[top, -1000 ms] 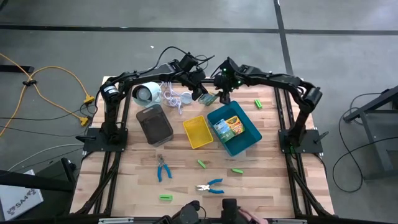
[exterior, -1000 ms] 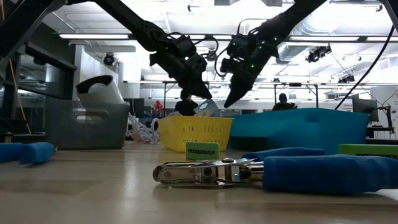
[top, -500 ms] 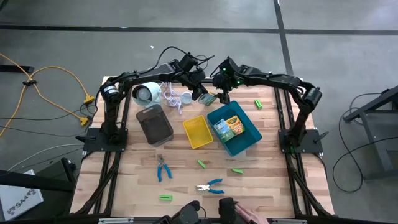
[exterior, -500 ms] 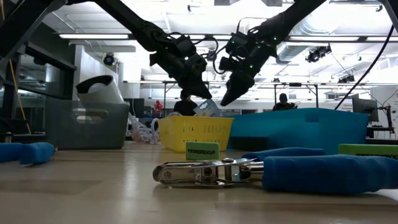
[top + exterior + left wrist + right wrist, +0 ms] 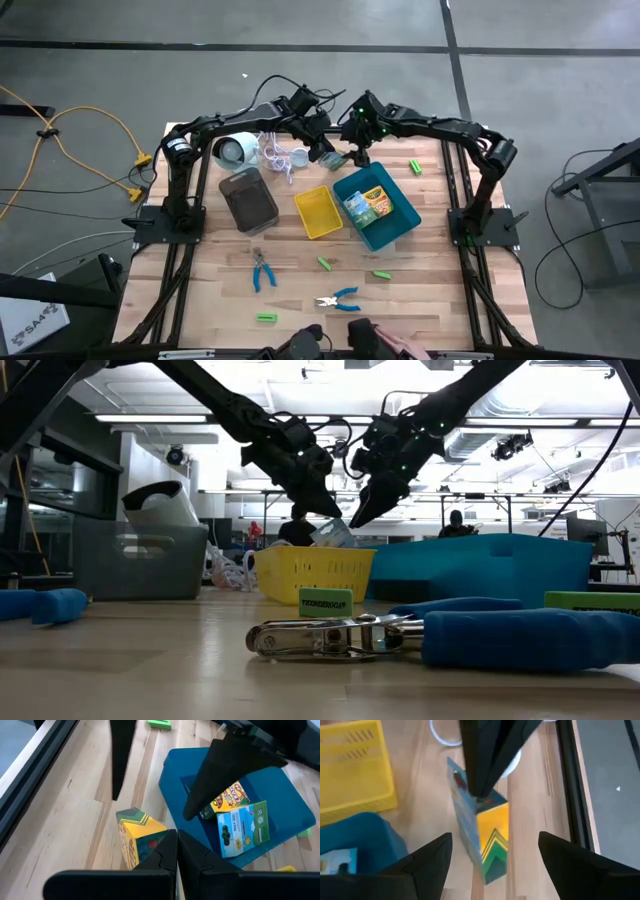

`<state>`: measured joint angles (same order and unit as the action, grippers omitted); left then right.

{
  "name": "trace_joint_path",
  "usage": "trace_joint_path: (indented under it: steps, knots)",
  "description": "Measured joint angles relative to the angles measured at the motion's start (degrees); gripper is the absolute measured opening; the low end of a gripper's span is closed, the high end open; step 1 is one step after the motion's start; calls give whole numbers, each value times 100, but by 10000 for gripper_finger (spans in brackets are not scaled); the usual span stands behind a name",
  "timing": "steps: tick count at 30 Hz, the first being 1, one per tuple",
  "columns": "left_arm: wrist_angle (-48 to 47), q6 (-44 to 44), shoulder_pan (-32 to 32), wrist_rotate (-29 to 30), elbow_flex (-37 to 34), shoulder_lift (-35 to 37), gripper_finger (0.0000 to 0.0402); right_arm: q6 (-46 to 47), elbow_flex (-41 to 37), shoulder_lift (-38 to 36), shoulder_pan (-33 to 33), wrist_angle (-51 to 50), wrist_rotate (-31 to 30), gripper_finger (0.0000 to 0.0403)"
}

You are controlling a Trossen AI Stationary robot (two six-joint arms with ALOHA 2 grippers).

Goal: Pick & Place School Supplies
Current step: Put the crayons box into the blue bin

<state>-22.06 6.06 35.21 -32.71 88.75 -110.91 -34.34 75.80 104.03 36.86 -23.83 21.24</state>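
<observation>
Crowded at the far edge: left gripper (image 5: 327,152) clamped on crayon box (image 5: 482,834), right gripper (image 5: 357,157) spread just beside, blue tray (image 5: 400,229) and yellow tray (image 5: 310,195) close below. Open boards nearer, dotted with pliers (image 5: 262,271) and green blocks (image 5: 324,263).

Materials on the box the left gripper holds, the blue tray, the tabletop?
Yellow-green box: printed card, likely; folded edges, slight sheen. Blue tray: moulded plastic, matte, even colour. Tabletop: light wood planks, visible grain and seams.
</observation>
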Motion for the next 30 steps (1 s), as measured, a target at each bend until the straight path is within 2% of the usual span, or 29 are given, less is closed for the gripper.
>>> trace_joint_path:
  steps: [14,18,26,30]
  knots:
    - [0,60,-21,-2,0,-2,0,23,1,789,-85,504,448,278]
    - [0,64,-21,-2,0,-2,0,17,1,789,-189,527,472,232]
    - [2,64,-21,-11,0,-2,0,174,1,789,-199,487,432,101]
    - [2,110,-21,-9,0,-2,0,300,1,789,-199,491,426,98]
